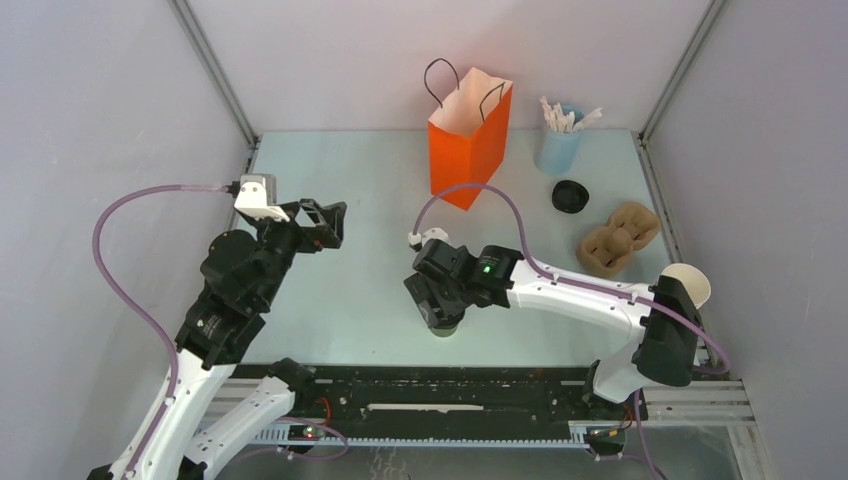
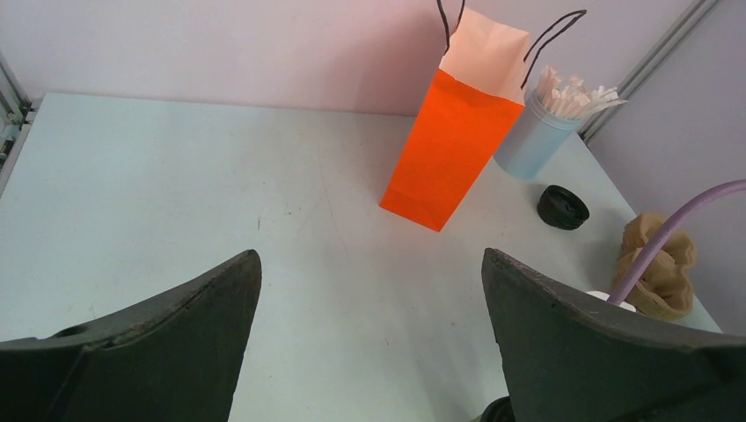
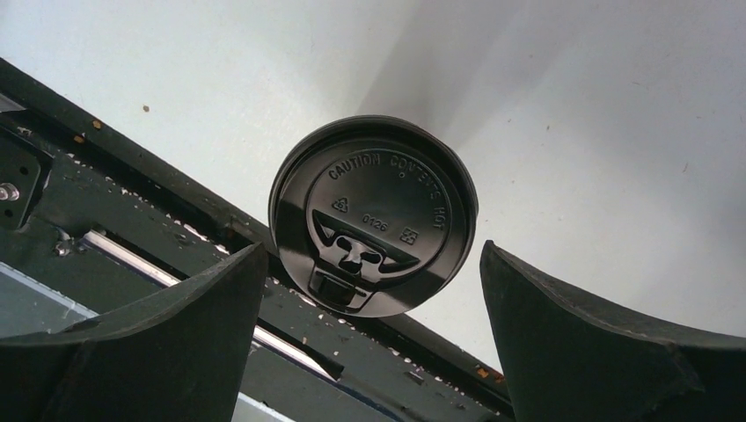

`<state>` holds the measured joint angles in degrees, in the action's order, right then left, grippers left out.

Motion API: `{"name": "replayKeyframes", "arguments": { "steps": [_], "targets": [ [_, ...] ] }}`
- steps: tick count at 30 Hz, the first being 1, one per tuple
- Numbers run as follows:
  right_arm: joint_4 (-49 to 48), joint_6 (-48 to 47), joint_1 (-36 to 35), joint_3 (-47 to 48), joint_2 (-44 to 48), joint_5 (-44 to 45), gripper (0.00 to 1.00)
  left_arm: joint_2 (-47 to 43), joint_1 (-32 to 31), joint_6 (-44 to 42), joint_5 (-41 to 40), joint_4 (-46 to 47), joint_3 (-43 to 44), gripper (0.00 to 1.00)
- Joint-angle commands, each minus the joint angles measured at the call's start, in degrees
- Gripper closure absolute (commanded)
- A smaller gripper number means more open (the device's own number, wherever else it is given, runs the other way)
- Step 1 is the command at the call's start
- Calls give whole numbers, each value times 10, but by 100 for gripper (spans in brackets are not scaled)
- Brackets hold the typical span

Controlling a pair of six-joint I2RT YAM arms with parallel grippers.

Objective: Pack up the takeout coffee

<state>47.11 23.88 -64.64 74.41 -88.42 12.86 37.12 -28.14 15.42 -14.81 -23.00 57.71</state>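
Observation:
The takeout coffee [image 3: 374, 227], a small olive-green cup under a round black lid, stands near the table's front edge; in the top view only its green base [image 1: 445, 329] shows below my right wrist. My right gripper [image 1: 440, 305] hangs directly above it, open [image 3: 371, 264], with the lid between and beyond the fingertips and not touched. The orange bag [image 1: 468, 140] stands upright and open at the back centre [image 2: 453, 145]. My left gripper [image 1: 325, 222] is open and empty over the left-centre table [image 2: 369, 255], pointing toward the bag.
A pale blue cup of white sticks [image 1: 557, 150] stands right of the bag. A loose black lid [image 1: 570, 196] and a brown cardboard carrier [image 1: 617, 238] lie at the right. A lidless cup with a white inside [image 1: 686, 284] sits by the right arm. A black rail [image 1: 450, 385] runs along the front edge.

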Motion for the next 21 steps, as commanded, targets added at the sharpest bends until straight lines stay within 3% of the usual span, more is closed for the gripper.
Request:
{"name": "replayKeyframes", "arguments": {
  "steps": [1, 21],
  "targets": [
    [-7, 6, -10, 28, 1, 4, 0, 1, 5, -14, 7, 19, -13, 0],
    [0, 1, -15, 35, -34, 16, 0, 6, 6, -15, 13, 19, -14, 0]
  ]
}}
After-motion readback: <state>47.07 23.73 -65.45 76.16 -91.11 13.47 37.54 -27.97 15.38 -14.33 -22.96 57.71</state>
